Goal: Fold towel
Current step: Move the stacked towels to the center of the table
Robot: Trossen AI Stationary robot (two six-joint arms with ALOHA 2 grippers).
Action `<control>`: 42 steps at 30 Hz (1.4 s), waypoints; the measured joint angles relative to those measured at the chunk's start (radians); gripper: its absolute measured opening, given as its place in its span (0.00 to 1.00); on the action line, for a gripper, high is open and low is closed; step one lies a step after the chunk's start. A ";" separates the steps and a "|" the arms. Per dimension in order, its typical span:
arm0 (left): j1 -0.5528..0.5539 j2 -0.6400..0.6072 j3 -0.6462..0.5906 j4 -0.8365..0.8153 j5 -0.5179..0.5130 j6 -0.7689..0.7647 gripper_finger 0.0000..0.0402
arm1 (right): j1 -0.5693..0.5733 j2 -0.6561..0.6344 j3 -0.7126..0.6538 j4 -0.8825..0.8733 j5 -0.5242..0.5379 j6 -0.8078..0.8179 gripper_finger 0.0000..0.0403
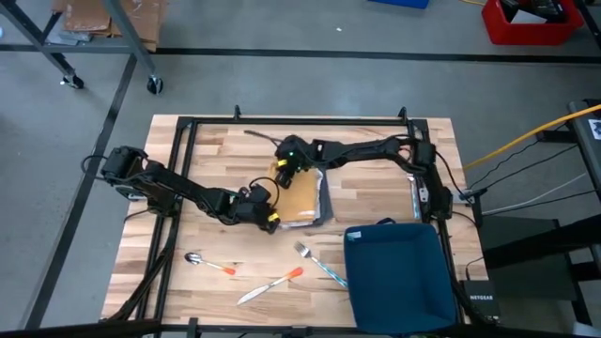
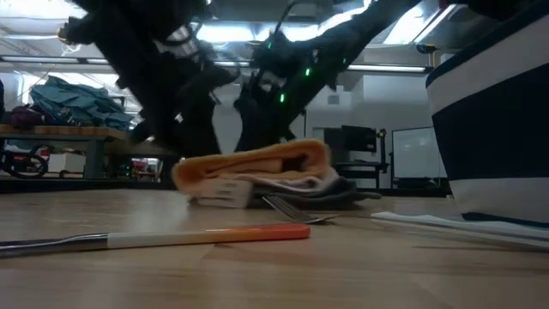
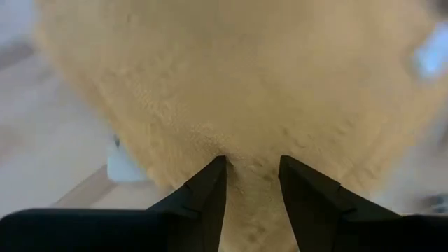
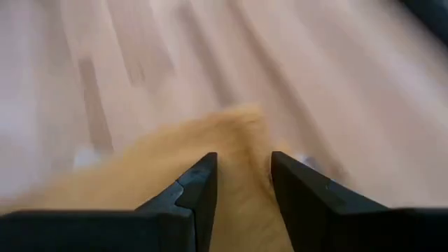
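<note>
A tan towel [image 1: 302, 197] lies bunched near the table's middle, on top of a grey cloth [image 1: 326, 205]. In the low view it is a low folded mound [image 2: 257, 165] with a white label [image 2: 219, 193] at its left. My left gripper [image 1: 269, 218] is over the towel's near left corner, part open and not holding it. My right gripper [image 1: 285, 171] is over the far left corner, also part open and not holding it. Both arms slant downward. My left gripper has its two fingers apart above the tan cloth at the towel's near left corner, slanting down from the table's left. The towel spreads ahead of the fingers, on the grey cloth. My right gripper has its two fingers apart above the tan edge at the towel's far left corner, slanting down from the far right. The cloth runs back beneath the fingers, and a short tip [image 4: 238, 122] reaches past them above the wood.
A dark blue bin [image 1: 399, 277] stands at the near right. A spoon [image 1: 208, 264], an orange-handled knife [image 1: 270, 285] and a fork [image 1: 319, 263] lie near the front edge. Bare wood [image 1: 225, 155] lies at the far left.
</note>
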 joint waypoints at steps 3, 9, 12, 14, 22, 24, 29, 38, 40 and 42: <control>-0.002 -0.004 0.023 0.052 -0.006 0.051 0.31 | -0.001 -0.065 0.002 0.002 0.004 -0.009 0.34; 0.000 -0.011 0.060 0.206 -0.020 0.199 0.31 | -0.001 -0.180 0.002 -0.082 0.009 -0.010 0.34; 0.004 -0.012 0.065 0.268 -0.023 0.275 0.31 | 0.001 -0.229 0.005 -0.182 0.009 -0.003 0.34; 0.011 -0.012 0.065 0.299 -0.024 0.296 0.31 | 0.001 -0.248 0.005 -0.285 0.007 0.026 0.34; 0.069 -0.011 0.063 0.305 -0.030 0.283 0.31 | 0.042 -0.224 0.004 -0.605 0.003 0.070 0.34; 0.091 -0.011 0.063 0.313 -0.030 0.283 0.31 | 0.060 -0.212 0.002 -0.622 0.017 0.064 0.34; 0.143 -0.011 0.062 0.365 -0.032 0.283 0.31 | 0.074 -0.208 0.003 -0.603 0.048 0.015 0.34; 0.135 0.151 0.062 0.577 -0.001 0.279 0.31 | 0.059 -0.208 0.004 -0.599 0.163 0.014 0.34; 0.127 0.207 0.062 0.633 0.001 0.279 0.31 | 0.059 -0.208 0.004 -0.599 0.167 0.013 0.34; 0.124 0.258 0.062 0.689 0.001 0.262 0.31 | 0.054 -0.208 0.004 -0.597 0.168 0.013 0.34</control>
